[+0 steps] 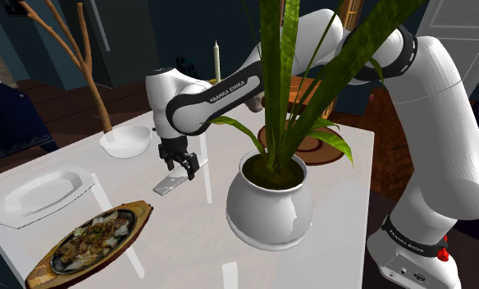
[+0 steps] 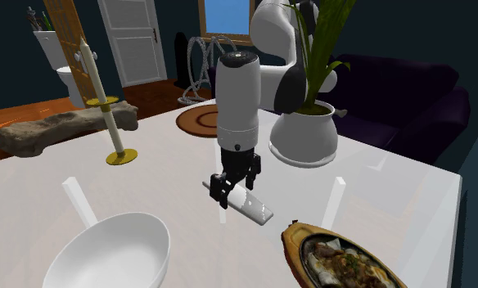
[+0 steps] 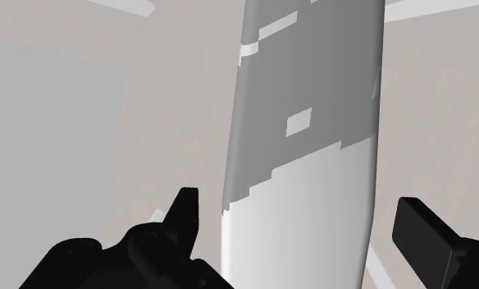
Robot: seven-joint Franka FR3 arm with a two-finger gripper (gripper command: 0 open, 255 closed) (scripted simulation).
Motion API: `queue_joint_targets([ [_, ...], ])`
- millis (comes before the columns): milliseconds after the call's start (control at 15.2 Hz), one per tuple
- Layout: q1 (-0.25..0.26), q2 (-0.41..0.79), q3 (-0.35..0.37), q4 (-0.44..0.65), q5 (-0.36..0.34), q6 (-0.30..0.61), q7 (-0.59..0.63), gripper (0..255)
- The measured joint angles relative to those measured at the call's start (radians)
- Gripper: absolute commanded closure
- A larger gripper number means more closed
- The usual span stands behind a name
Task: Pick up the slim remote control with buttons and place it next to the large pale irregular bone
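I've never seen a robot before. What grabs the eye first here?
The white arm bends over the table, its black claw open over one end of a slim grey remote. Next comes the tall plant in a round white pot, beside the arm in the shoulder view. In the second exterior view, a big pale bone lies at the table's far left, behind a candle.

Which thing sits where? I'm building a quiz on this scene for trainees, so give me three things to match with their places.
Things:
1. remote
2. bone
3. white bowl

Places:
A. beyond the candle, at the far edge
B. the second exterior view's lower left
C. flat on the table, under the open claw

Pairs: 1-C, 2-A, 3-B
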Motion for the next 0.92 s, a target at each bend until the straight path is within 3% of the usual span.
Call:
queue_joint_targets([
  [198,0.000,0.000,0.000,0.000,0.000,0.000,0.000,0],
  [264,0.000,0.001,0.000,0.000,0.000,0.000,0.000,255],
  [924,0.000,0.001,0.000,0.001,0.000,0.000,0.000,255],
])
